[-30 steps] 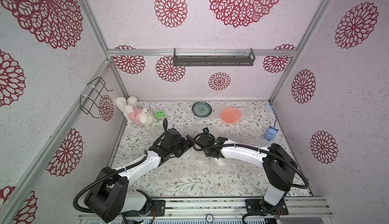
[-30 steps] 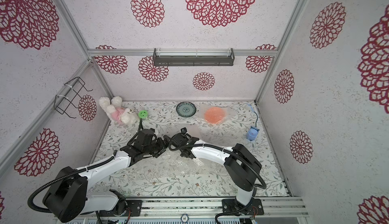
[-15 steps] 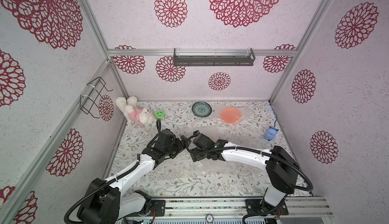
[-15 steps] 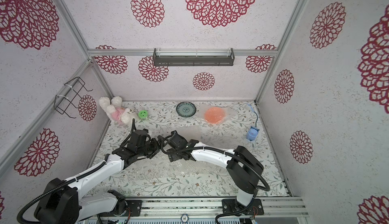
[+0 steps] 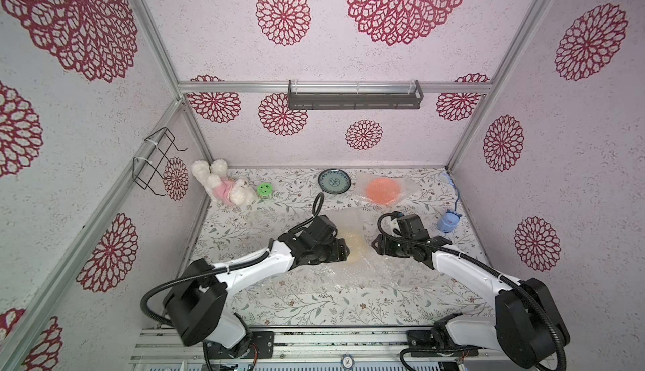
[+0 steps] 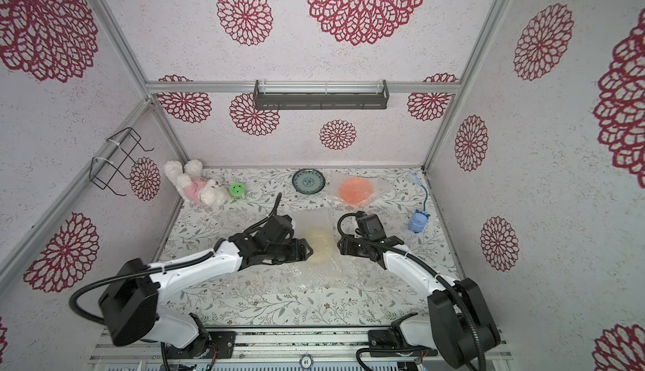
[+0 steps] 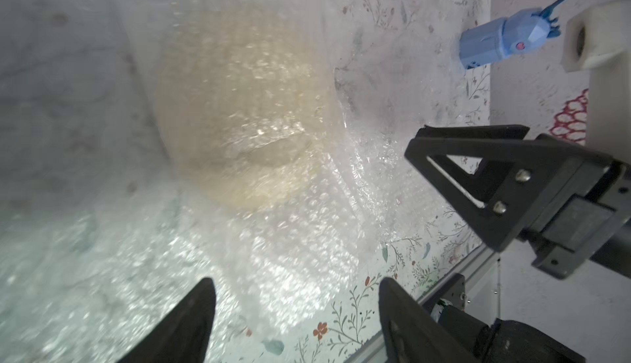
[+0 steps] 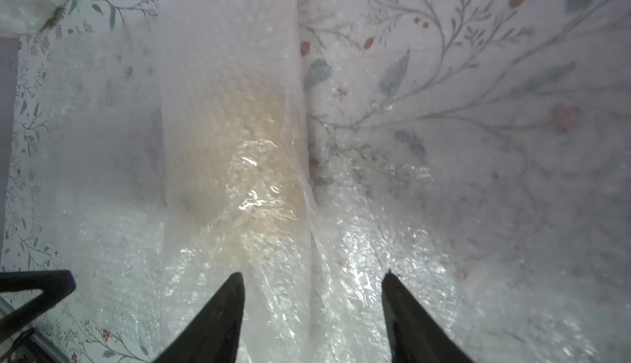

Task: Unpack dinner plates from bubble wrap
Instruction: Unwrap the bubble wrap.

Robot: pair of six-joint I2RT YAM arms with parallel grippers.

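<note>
The cream plate lies under bubble wrap on the worktop. The left tool and right tool flank it, jaws apart over the wrap, gripping nothing.

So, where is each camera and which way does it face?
Top views: high over the robot, facing down toward the back wall; left arm and right arm show.
Left wrist: on the left arm, facing past its open jaws at the cream plate; the right arm's jaws show.
Right wrist: on the right arm, facing past its open jaws at that plate; one left jaw shows.
Shared: all see the plate under bubble wrap.
</note>
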